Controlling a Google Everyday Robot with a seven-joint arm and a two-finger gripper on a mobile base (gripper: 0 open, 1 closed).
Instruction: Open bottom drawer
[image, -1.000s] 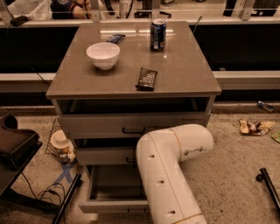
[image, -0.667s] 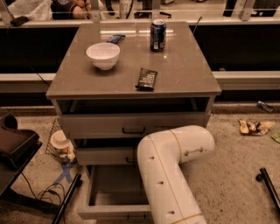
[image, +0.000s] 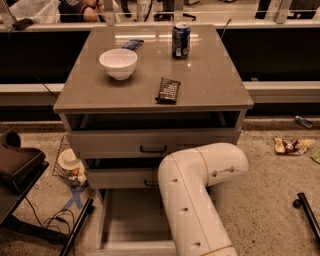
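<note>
Three drawers front the cabinet (image: 105, 142), the bottom drawer (image: 131, 220) lowest and nearest, drawn well out; the end effector sits hidden behind the white arm (image: 192, 200), its state impossible to tell, so any remaining pull is best kept straight, level and nearward.

counter (image: 215, 80): white bowl (image: 118, 63) left rear, blue packet (image: 132, 44) just behind it; blue can (image: 181, 40) upright, rear centre; flat black bar (image: 168, 90) near front edge | floor right: crumpled wrappers (image: 291, 145) | floor left: wire basket (image: 64, 161), blue tape cross (image: 76, 197), black cables (image: 50, 222) | hand: hidden from view
</note>
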